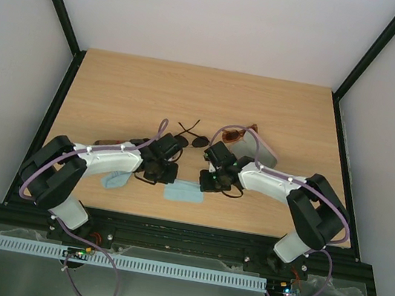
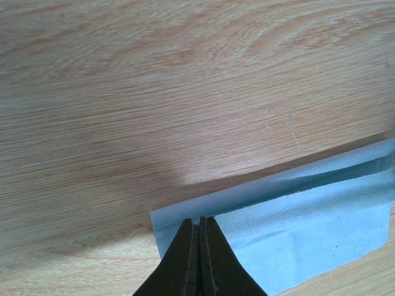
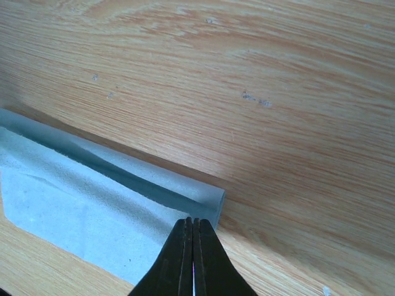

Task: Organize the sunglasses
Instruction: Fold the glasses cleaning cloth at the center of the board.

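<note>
The black wire-framed aviator sunglasses (image 1: 191, 133) lie on the table's middle, beyond both grippers. The reddish-brown sunglasses (image 1: 236, 133) rest on the far end of a flat pinkish-grey case (image 1: 260, 153). A folded light blue cloth (image 1: 183, 191) lies flat between the grippers. My left gripper (image 1: 163, 178) is shut on the corner of the cloth's upper layer (image 2: 308, 228) at its left end. My right gripper (image 1: 207, 183) is shut on the cloth's upper layer (image 3: 74, 209) at its right end. Neither pair of sunglasses shows in the wrist views.
A second light blue cloth (image 1: 113, 179) lies under my left forearm. A brown oblong case (image 1: 111, 142) peeks out behind the left arm. Black frame rails run along both table sides. Bare wood lies at the far half.
</note>
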Motion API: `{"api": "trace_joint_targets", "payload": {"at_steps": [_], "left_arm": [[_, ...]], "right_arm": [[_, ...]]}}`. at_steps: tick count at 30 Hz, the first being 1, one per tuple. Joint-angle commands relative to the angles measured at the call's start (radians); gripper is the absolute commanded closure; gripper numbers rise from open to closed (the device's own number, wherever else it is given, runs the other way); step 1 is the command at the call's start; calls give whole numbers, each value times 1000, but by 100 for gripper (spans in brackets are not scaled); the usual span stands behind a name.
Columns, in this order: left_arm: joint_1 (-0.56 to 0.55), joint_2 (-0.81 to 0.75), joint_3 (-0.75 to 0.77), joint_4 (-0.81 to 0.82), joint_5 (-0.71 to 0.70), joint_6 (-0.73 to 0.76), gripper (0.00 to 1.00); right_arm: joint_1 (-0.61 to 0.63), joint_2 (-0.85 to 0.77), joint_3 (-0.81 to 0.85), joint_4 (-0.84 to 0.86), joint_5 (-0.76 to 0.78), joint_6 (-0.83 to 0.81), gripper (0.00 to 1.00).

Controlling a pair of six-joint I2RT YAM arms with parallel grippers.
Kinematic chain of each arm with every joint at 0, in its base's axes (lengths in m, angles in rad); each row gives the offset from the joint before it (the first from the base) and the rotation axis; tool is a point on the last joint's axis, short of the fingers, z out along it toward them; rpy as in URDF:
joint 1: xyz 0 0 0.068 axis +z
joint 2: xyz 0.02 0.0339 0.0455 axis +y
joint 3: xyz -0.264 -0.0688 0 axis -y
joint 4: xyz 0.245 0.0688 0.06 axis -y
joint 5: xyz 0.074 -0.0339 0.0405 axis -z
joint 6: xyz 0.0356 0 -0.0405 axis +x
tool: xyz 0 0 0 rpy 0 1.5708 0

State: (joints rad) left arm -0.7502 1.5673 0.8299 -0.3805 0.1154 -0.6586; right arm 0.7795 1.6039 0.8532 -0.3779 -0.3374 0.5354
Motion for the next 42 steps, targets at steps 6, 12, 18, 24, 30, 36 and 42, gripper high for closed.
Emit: {"api": "trace_joint_targets", "payload": {"at_steps": [6,12,18,24,30,36,42], "left_arm": [[-12,-29,-26,-30,-2,-18,98],[-16,-29,-37,-30,-1,-23,98],[-23,-33,-40,-25,4,-32,98],[-25,-29,-45,-25,0,-32,98],[-28,-21,-50,-16,6,-33,97],[-32,-26,-56,-16,10,-34,94],[-38,-29,-65,-10,22,-36,90]], "right_arm": [[9,-50,-15,-30,19,14,99],[12,-53,-23,-31,14,14,99],[14,-43,-31,-25,17,15,99],[16,-33,-30,-18,16,16,99],[18,-27,-41,-7,9,11,99],[23,-14,-47,2,2,9,99],[26,-12,-52,6,2,6,99]]}}
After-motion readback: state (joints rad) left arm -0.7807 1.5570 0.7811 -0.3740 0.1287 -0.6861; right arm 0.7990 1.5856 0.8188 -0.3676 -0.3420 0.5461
